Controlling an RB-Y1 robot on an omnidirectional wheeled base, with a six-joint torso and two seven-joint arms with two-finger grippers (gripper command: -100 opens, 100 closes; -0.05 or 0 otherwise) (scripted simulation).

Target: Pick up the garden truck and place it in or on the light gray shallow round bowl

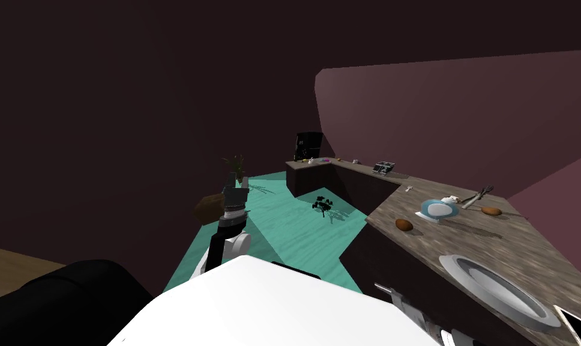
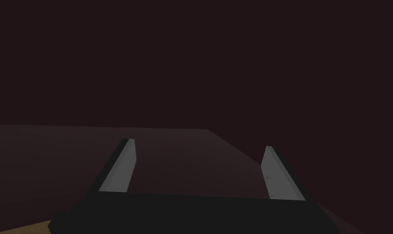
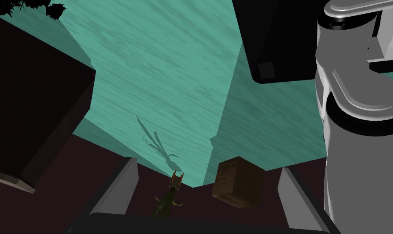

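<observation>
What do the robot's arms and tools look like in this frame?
Both the left tool and the right tool have two thin, flat, light grey blade-shaped fingers on a plain black box. The forearm seen from the head is white, with black joint sections and a grey ringed wrist. No cables or markings show.

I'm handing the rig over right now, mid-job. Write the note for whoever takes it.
Left pincer: open, empty, held out ahead on my left.
Right pincer: open, empty, pointing over the teal floor toward a brown box.
Light grey bowl: empty, on the counter close at my right.
Garden truck: perhaps the blue and white thing farther along that counter; I cannot tell.
Done: nothing gripped.
Left: reach the counter, pick the truck, set it in the bowl.
</observation>
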